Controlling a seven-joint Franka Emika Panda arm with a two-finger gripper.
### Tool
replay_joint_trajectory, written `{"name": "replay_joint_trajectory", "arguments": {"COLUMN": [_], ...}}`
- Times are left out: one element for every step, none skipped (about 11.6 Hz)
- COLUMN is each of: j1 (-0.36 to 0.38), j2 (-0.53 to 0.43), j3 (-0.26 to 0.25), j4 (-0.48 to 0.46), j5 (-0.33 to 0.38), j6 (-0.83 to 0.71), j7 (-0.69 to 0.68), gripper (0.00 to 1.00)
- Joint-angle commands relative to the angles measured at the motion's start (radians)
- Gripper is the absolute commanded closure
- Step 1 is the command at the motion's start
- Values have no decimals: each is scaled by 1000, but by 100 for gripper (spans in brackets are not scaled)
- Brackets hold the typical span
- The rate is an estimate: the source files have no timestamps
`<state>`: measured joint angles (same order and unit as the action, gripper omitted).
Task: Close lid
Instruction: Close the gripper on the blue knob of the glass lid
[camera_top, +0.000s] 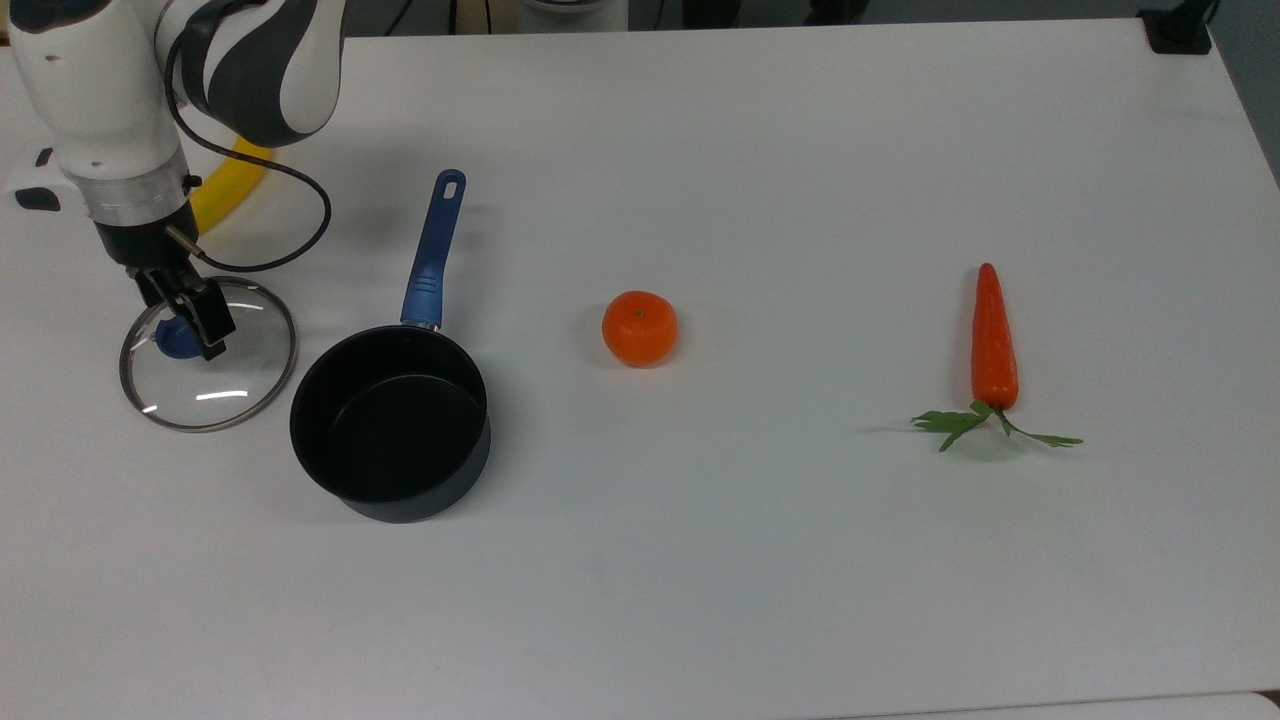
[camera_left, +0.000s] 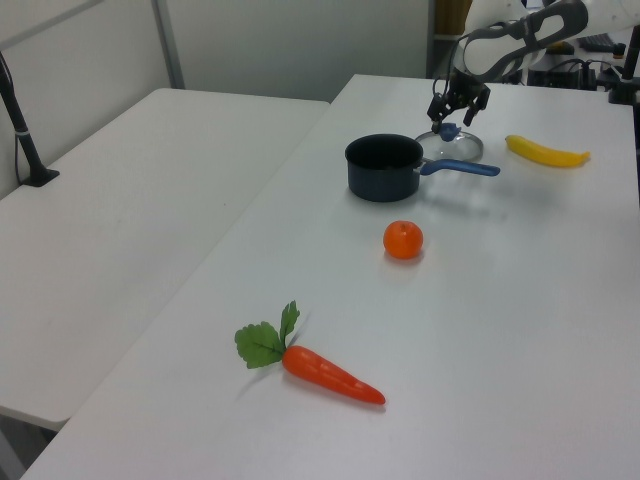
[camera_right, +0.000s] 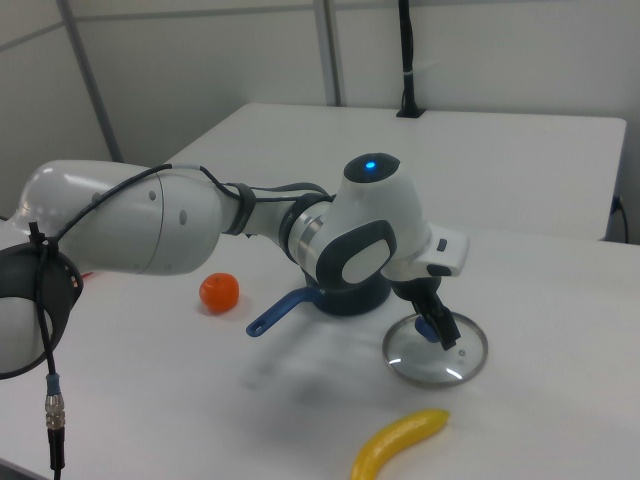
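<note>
hand (camera_top: 190, 322): over lid (camera_top: 240, 375) knob, partly hiding it | fingers: apparently apart, contact unclear | banana (camera_right: 400, 443): arm-covered in top view

White table (camera_top: 800, 150) with lid (camera_top: 235, 375), saucepan (camera_top: 390, 425)

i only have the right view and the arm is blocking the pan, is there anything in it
Observer: No. The top view shows the pan empty, with only its black bottom inside.
Operator: ok, anything else on the table past the orange
Observer: A carrot lies beyond the orange, toward the top view's right and well away from the pan.
Operator: is the gripper closed on the knob yet
Observer: Not yet. In the left view the gripper is open over the blue knob of the lid.
</note>
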<state>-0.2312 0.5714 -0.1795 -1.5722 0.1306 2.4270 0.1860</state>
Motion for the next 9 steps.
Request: {"name": "replay_joint_trajectory", "arguments": {"j1": [10,10,10,10,9,9,9,9,9], "j2": [12,12,12,12,12,12,12,12,10], "j3": [-8,-6,-8,-8,-6,-8,-8,-8,-8], "j4": [3,3,3,3,4,6,7,7,9], "j5": [18,18,18,17,14,17,17,17,18], "j6": [20,20,20,20,20,20,20,20,20], "j7": [15,17,17,35,46,46,47,52,53], "gripper": [9,17,23,29,33,38,43,45,47]}}
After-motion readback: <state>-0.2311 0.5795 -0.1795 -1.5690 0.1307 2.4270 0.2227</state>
